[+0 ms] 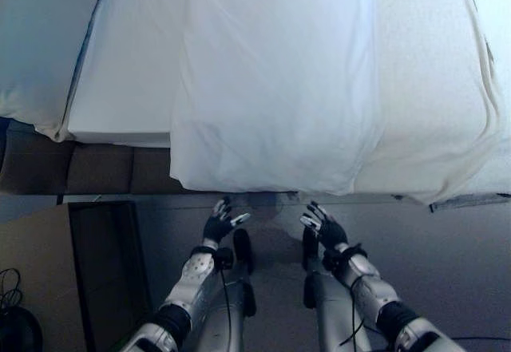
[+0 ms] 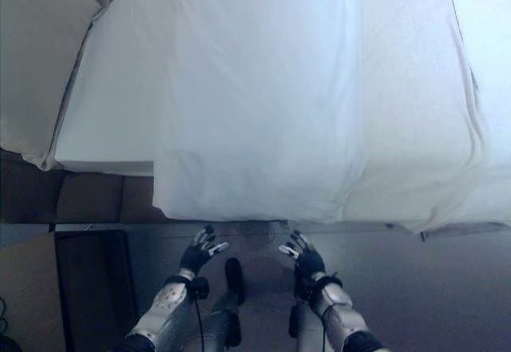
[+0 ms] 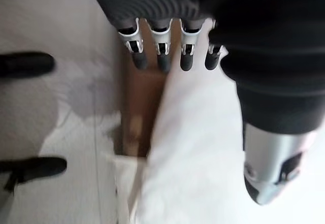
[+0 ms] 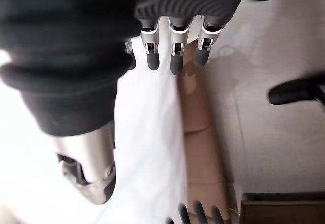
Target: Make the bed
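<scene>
Duvet (image 1: pixel 275 88) is lying along the bed (image 1: pixel 431 88), its long axis running away from us and its near hem overhanging the edge just ahead of both hands. We are holding the left robot hand (image 1: pixel 218 224) and right robot hand (image 1: pixel 323 226) low over the floor — fingers spread, gripping nothing. The 2 are sitting about equally near that hem, so we are judging neither arm favoured.
</scene>
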